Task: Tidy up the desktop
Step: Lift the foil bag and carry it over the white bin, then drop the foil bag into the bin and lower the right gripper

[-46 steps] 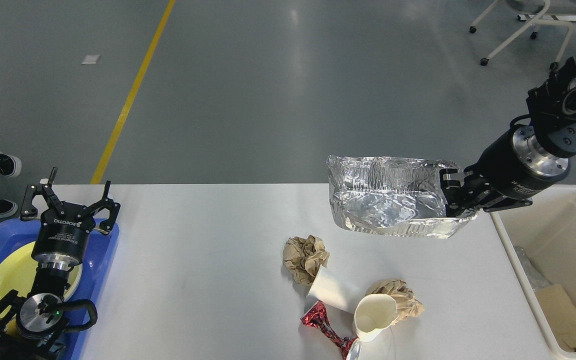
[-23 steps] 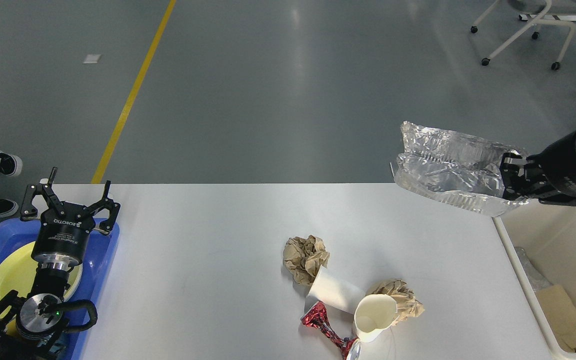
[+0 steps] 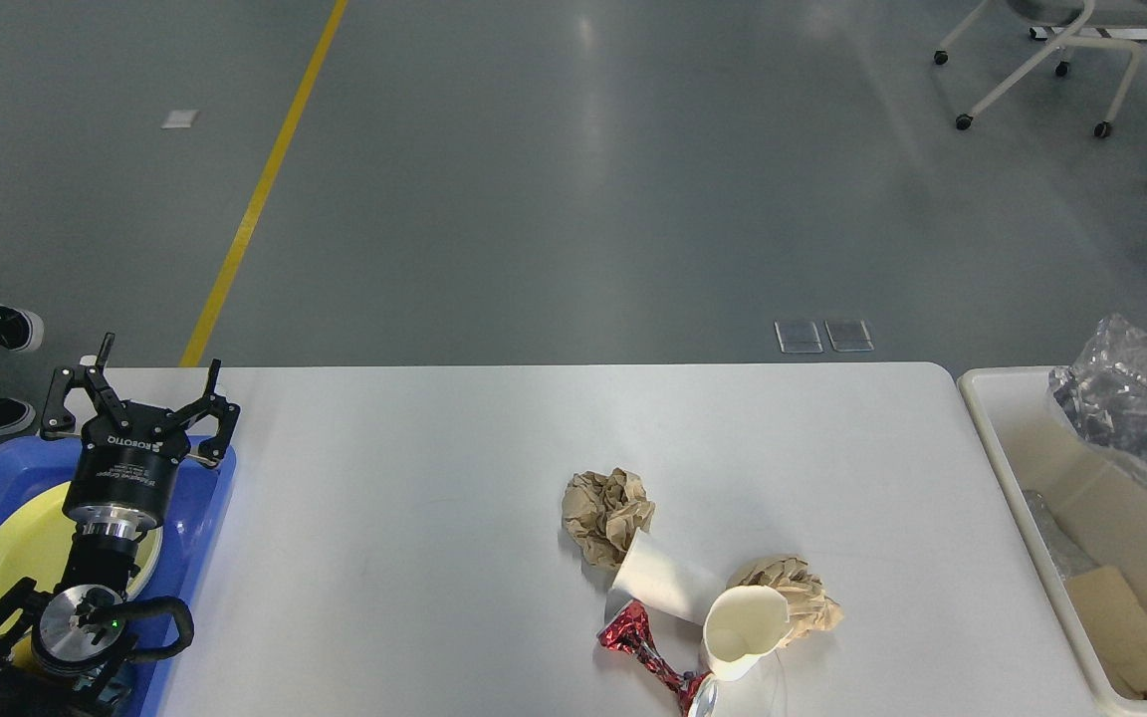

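White-grey desktop (image 3: pixel 414 518) | long axis left-right | left hand (image 3: pixel 140 393) spread

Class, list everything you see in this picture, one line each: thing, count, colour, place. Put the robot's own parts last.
desktop: 1, white-grey, centre
paper balls: 2, brown, desktop, by the cups
cups: 2, white, on their sides, near front edge
wrapper: 1, red foil, beside cups
bin: 1, cream, right of desktop
foil tray: 1, silver, over bin
cardboard: 1, tan, in bin
blue tray: 1, left
plate: 1, yellow, in blue tray
chair: 1, white, far right
shoes: 2, black-white, left floor
left gripper: 1, black, open, above blue tray
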Tool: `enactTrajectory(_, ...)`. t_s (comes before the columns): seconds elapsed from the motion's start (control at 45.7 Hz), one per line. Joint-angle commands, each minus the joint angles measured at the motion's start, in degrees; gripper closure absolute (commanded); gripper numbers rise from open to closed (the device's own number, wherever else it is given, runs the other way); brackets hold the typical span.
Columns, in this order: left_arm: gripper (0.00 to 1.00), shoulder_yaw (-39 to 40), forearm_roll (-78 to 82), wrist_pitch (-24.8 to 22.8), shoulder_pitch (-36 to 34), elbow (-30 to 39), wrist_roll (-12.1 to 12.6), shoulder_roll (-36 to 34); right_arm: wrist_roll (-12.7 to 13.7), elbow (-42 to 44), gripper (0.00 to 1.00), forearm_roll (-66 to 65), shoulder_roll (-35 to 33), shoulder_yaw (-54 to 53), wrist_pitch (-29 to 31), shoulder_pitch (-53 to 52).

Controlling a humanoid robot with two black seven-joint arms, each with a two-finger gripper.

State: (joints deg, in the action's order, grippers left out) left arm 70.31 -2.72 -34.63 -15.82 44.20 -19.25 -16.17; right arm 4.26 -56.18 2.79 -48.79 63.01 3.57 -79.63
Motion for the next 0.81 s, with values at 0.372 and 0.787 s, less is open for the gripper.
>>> enactTrajectory(0.372,0.04,0.0,0.0,0.0,0.0,0.1,0.0,0.0,-0.1,36.2,1.0,-0.1,16.6,-40.1,-11.8,44.4)
enactTrajectory(0.787,0.04,0.0,0.0,0.0,0.0,0.0,0.0,0.0,0.0,45.3,1.0,-0.1,25.2,-40.9,-16.0,49.6)
